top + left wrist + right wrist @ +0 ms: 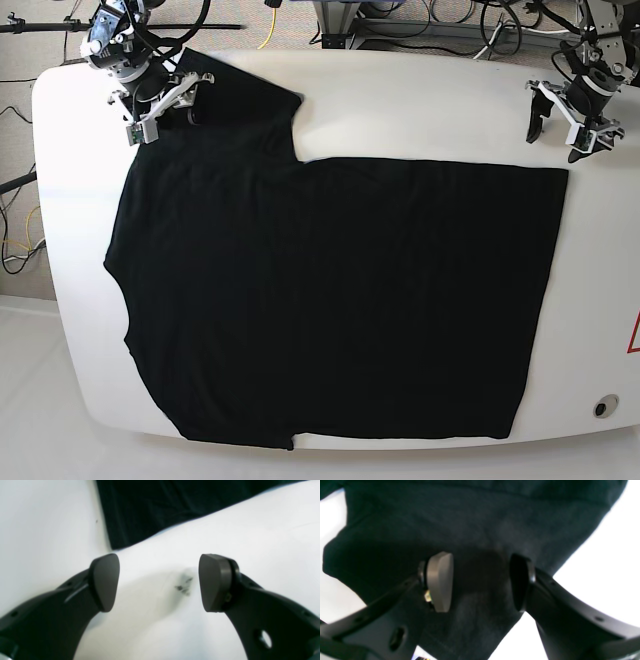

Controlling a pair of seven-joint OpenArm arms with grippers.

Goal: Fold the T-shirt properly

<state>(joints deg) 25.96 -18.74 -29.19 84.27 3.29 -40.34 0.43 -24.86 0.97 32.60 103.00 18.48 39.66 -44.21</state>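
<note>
White desk (420, 110): rounded top that carries everything; bare along the far edge and down both sides of the cloth.
T-shirt (330, 300): plain black soft cloth, spread flat over most of the desk, hem side toward the base view's right, one sleeve reaching up to the far left corner, the other at the near edge; its near edge lies close to the desk's front rim.
Right tool (481, 581): at the far left corner in the base view, over the upper sleeve; jaws parted with dark cloth showing between and behind the pads; whether the pads touch the cloth cannot be told.
Left tool (158, 582): at the far right in the base view, over bare desk just beyond the shirt's corner; jaws spread wide, nothing between them.
Dark smudge (183, 583): small mark on the desk between the left tool's pads.
</note>
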